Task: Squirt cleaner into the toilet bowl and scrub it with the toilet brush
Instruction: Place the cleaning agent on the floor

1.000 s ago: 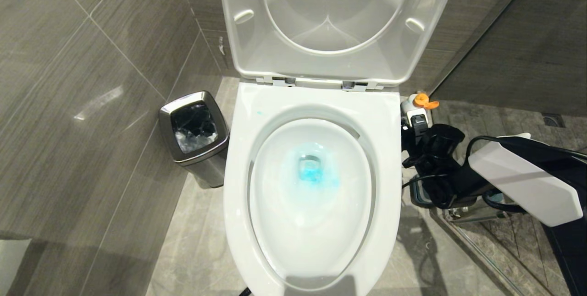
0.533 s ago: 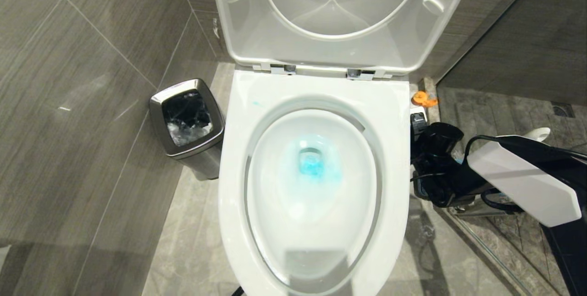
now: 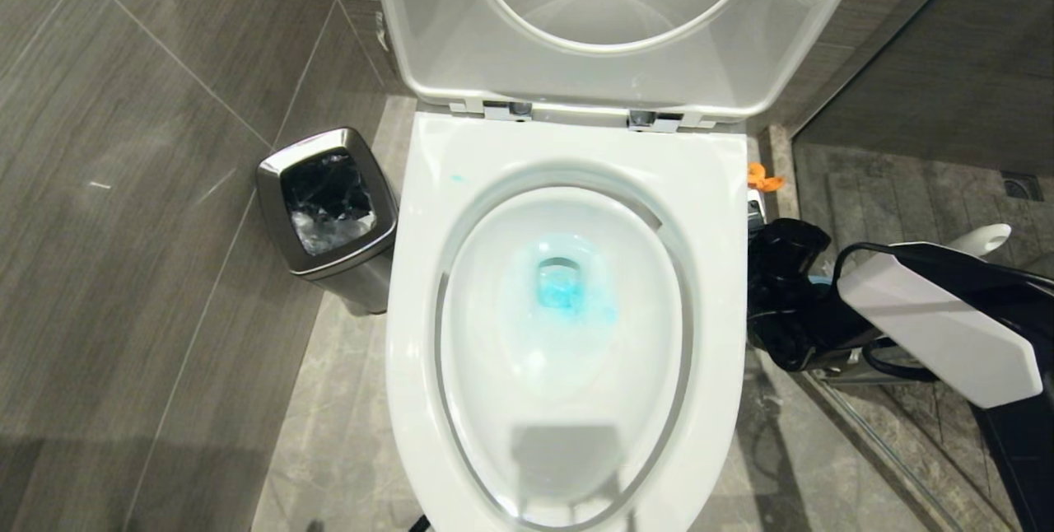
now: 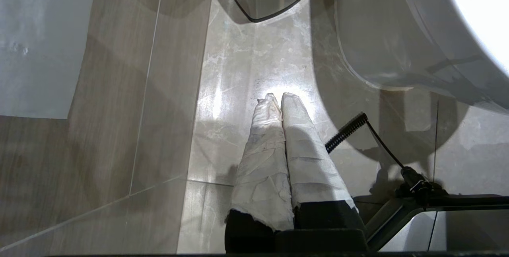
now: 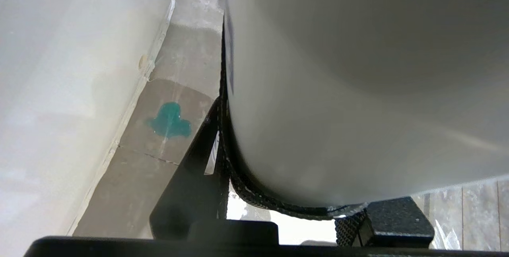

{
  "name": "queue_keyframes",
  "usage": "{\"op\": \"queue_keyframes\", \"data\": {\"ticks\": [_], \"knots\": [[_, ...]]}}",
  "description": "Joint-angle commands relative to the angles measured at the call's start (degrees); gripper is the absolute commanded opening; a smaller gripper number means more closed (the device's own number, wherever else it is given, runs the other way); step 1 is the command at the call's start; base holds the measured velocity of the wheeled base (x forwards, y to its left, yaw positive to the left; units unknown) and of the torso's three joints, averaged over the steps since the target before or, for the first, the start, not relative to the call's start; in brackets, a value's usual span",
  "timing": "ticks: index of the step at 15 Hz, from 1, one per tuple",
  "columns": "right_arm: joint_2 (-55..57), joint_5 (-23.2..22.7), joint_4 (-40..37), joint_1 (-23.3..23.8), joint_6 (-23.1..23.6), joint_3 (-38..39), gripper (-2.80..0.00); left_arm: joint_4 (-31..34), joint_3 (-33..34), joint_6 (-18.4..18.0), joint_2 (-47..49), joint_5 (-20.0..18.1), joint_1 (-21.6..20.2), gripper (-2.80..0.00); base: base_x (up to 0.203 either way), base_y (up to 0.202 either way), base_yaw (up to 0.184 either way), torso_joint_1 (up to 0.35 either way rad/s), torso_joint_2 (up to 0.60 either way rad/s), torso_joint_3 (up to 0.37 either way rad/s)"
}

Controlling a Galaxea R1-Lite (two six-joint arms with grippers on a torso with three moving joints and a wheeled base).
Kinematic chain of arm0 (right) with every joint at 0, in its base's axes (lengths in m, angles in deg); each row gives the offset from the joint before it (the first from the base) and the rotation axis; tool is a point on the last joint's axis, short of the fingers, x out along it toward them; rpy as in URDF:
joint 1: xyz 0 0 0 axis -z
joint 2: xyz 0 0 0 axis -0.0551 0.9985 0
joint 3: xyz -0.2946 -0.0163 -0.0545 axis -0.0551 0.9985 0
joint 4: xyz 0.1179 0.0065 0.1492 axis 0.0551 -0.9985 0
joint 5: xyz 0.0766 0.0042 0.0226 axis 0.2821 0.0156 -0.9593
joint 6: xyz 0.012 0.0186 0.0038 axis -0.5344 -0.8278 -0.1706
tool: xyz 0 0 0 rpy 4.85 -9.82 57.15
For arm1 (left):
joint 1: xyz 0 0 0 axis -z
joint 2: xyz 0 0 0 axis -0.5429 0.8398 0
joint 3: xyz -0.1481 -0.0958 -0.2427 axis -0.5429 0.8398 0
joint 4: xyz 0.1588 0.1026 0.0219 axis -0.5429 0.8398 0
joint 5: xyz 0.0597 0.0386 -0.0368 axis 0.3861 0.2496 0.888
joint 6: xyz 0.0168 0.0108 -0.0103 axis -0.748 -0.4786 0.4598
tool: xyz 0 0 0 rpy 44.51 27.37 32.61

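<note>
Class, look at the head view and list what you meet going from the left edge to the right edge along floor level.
Grey tiled wall → steel bin → toilet bowl, blue cleaner pooled in its middle → right gripper beside the bowl → white toilet brush handle end.

Head camera looks steeply down into the toilet bowl [image 3: 560,326]. Left wrist camera faces the floor [image 4: 246,62] beyond its claw [image 4: 277,98], sharing the bowl's outer wall.
</note>
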Motion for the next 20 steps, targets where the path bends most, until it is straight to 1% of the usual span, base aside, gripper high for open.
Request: {"op": "queue_keyframes", "data": {"ticks": [1, 6, 11, 13, 15, 16, 20], "knots": [[0.3, 0.4, 0.2, 0.0, 0.1, -0.1, -2.8, 0.0, 0.0, 0.0, 0.0, 0.0, 0.0, -2.8, 0.0, 0.0, 0.0, 0.007, 0.0, -0.119], [2.5, 0.8, -0.8, 0.2, -0.4, -4.5, -2.8, 0.0, 0.0, 0.0, 0.0, 0.0, 0.0, -2.8, 0.0, 0.0, 0.0, 0.005, 0.0, -0.165], [4.8, 1.0, -3.3, 0.5, -0.6, -11.1, -2.8, 0.0, 0.0, 0.0, 0.0, 0.0, 0.0, -2.8, 0.0, 0.0, 0.0, 0.001, 0.0, -0.024], [5.8, 1.8, -5.2, 0.5, -0.7, -14.4, -2.8, 0.0, 0.0, 0.0, 0.0, 0.0, 0.0, -2.8, 0.0, 0.0, 0.0, 0.0, 0.0, 0.0], [6.1, 3.3, -8.5, 0.2, -4.6, -15.8, -2.8, 0.0, 0.0, 0.1, 0.0, 0.0, 0.0, -2.8, 0.0, 0.0, 0.0, 0.0, 0.0, 0.0], [5.8, 4.1, -9.6, 0.0, -5.8, -16.0, -2.8, 0.0, 0.0, 0.1, 0.0, 0.0, 0.0, -2.8, 0.0, 0.0, 0.0, 0.0, 0.0, 0.0], [7.1, 4.3, -9.6, -0.4, -6.6, -16.4, -2.8, 0.0, 0.0, 0.0, 0.0, 0.0, 0.0, -2.8, 0.0, 0.0, 0.0, 0.0, 0.0, 0.0]]}}
